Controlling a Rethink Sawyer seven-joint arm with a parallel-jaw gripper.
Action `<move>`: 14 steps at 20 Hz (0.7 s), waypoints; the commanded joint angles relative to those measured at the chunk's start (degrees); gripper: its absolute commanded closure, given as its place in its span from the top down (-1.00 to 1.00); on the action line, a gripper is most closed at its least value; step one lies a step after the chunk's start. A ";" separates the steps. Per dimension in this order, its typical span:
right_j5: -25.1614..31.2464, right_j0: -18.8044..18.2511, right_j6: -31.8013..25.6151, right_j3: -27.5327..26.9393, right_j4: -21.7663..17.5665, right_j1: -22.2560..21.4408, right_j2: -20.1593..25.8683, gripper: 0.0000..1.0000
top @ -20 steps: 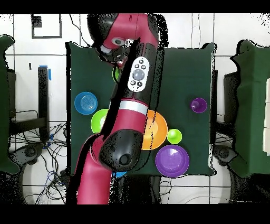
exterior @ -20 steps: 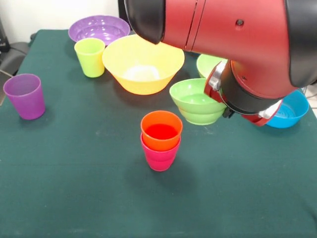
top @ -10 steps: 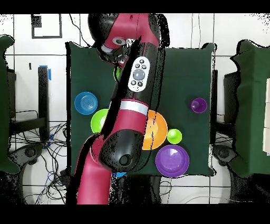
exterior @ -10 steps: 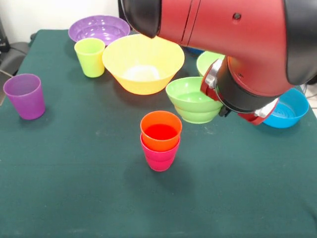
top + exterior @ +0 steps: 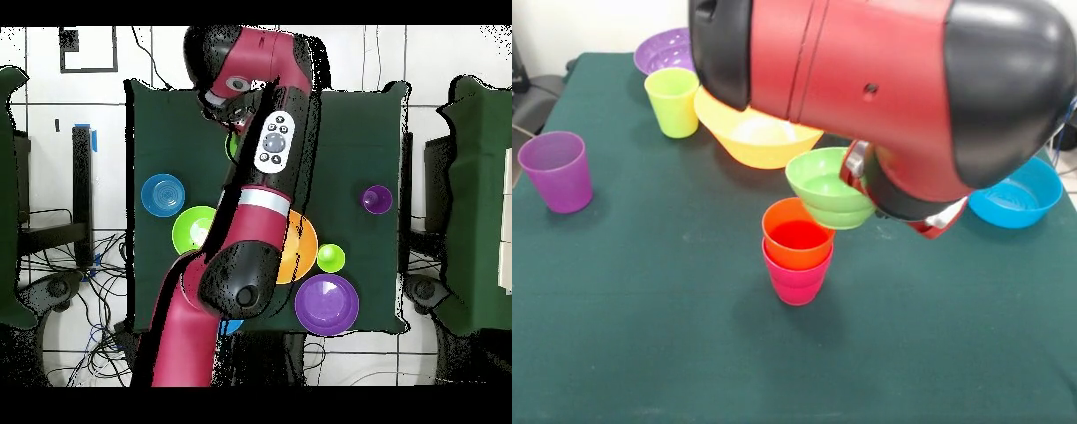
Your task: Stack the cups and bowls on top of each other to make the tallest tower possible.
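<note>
While arm (image 5: 883, 88) looms over tower (image 5: 798, 252), green bowl (image 5: 827, 187) alongside; tool state unclear.

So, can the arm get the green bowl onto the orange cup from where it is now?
Probably yes: the green bowl hangs just beside the orange cup, whose open top has nothing over it.

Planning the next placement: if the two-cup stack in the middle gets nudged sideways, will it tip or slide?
Probably tips rather than slides: the stack is tall on the red-pink cup's narrow base, standing on cloth-like green table cover. It looks like light plastic, so little force should move it. The orange cup sits nested and should stay in.
</note>
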 commanded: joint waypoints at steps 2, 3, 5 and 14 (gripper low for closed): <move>-2.81 -1.09 -6.45 -0.62 -0.81 2.40 0.08 -1.00; -2.75 -1.18 -6.33 -0.74 -0.62 2.37 -0.18 -1.00; -2.85 -1.00 -6.06 -0.47 -0.88 1.94 0.05 -1.00; -2.98 -0.74 -5.72 0.25 -1.84 0.74 0.52 -1.00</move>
